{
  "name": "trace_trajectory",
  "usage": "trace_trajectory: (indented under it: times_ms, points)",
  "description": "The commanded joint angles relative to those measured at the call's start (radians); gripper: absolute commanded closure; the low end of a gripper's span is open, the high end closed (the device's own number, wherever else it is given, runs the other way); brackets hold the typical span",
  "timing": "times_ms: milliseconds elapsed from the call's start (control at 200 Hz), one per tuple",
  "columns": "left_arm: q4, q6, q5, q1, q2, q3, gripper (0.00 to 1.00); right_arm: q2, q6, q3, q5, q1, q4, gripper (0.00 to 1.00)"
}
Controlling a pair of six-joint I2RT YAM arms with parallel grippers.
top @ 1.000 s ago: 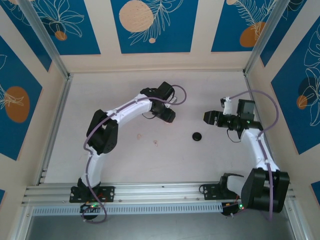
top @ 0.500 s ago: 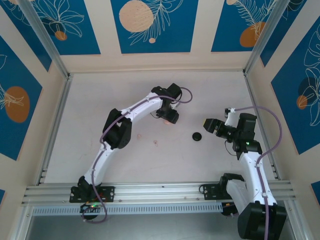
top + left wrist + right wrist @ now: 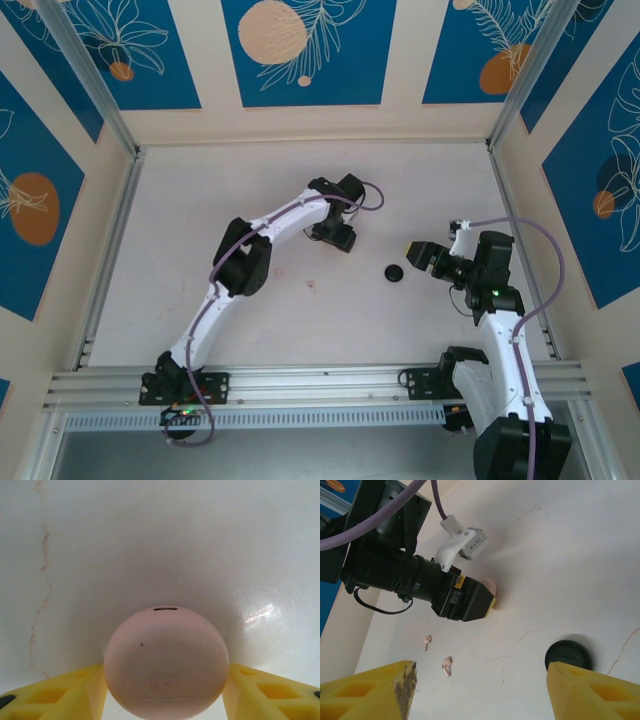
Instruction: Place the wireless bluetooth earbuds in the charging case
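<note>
A round pale pink charging case (image 3: 166, 662) rests on the white table, with my left gripper (image 3: 165, 682) part open around it, a yellow finger (image 3: 60, 695) on each side. In the right wrist view the pink case (image 3: 489, 586) peeks out beyond the left gripper (image 3: 470, 602). Two pale pink earbuds (image 3: 426, 641) (image 3: 447, 666) lie loose on the table, apart from both grippers. A black round case (image 3: 395, 272) sits closed just left of my right gripper (image 3: 416, 250). That gripper (image 3: 480, 680) is open and holds nothing, and the black case (image 3: 568, 655) lies by its right finger.
Cream walls with blue panels enclose the table on three sides (image 3: 310, 125). Aluminium rails (image 3: 320, 385) run along the near edge by the arm bases. One pink earbud (image 3: 312, 286) shows as a small speck in front of the left arm.
The left arm has come down and its gripper has settled low around the pink case. The right gripper has moved nearer to the black case.
</note>
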Motion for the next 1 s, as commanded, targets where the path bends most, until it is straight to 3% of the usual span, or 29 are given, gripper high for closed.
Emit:
trace_trajectory:
  times_ms: [0,325,660,830,995]
  points:
    - [-0.016,-0.015,-0.021,-0.009,0.046,0.04,0.39,-0.025,-0.005,-0.002,-0.035,0.006,-0.038,0.3]
    - [-0.017,0.025,-0.049,-0.009,0.065,0.057,0.48,-0.041,-0.005,0.004,-0.031,0.005,-0.066,0.31]
    - [0.007,0.128,-0.069,-0.008,-0.012,0.021,0.58,-0.028,-0.009,0.011,-0.069,0.004,-0.084,0.33]
    - [0.09,0.265,-0.019,-0.009,-0.099,-0.121,0.6,0.081,-0.02,0.027,-0.169,-0.001,-0.085,0.34]
    - [0.195,0.391,0.036,-0.01,-0.208,-0.317,0.62,0.283,-0.017,0.092,-0.226,-0.011,-0.116,0.37]
